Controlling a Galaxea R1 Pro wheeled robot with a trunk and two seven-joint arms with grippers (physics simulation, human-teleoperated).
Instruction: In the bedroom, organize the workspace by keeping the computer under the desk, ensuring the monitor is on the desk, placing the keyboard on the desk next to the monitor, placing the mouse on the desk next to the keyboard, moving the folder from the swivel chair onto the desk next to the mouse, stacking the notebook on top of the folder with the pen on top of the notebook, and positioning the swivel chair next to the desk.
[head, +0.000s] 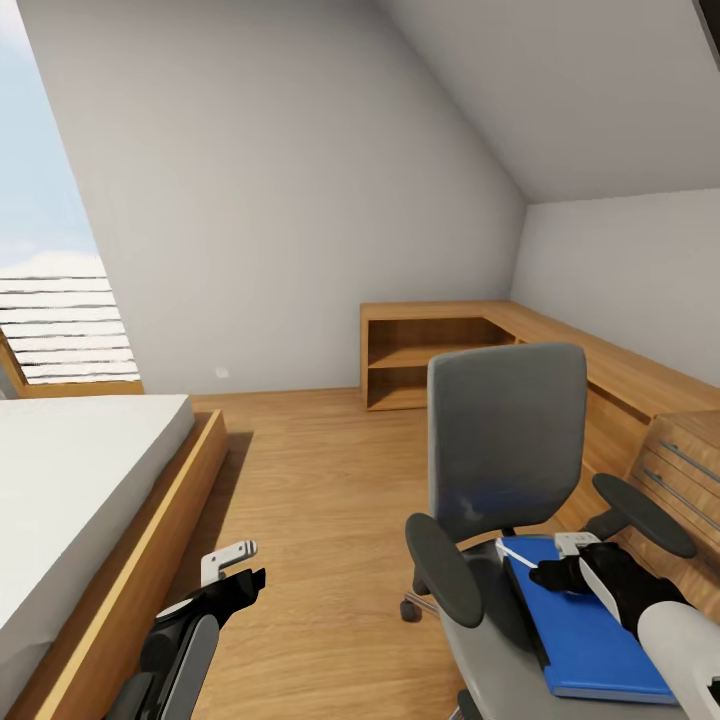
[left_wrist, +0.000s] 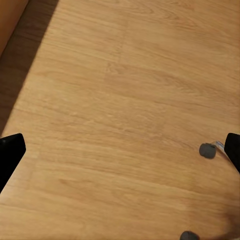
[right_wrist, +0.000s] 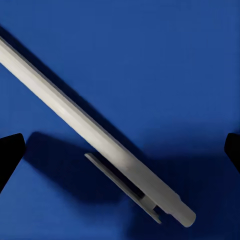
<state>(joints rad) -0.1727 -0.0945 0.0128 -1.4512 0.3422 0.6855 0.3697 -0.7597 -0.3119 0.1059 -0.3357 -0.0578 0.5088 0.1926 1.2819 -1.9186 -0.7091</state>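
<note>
Head view, right gripper (head: 545, 572) lower right, reaching down over pen (head: 518, 556) on blue folder (head: 590, 640), swivel chair (head: 505, 440), fingers spread apart; left gripper (head: 232, 565) lower left, claw state unclear.

A grey upholstered swivel chair with black armrests (head: 510, 440) stood on the light wood plank floor (head: 320, 500), one dark caster (head: 410, 608) resting on the boards. On its seat lay a flat bright blue folder with blue edges (head: 590, 640), and a thin white pen (right_wrist: 95, 130) lay straight on the folder's cover
</note>
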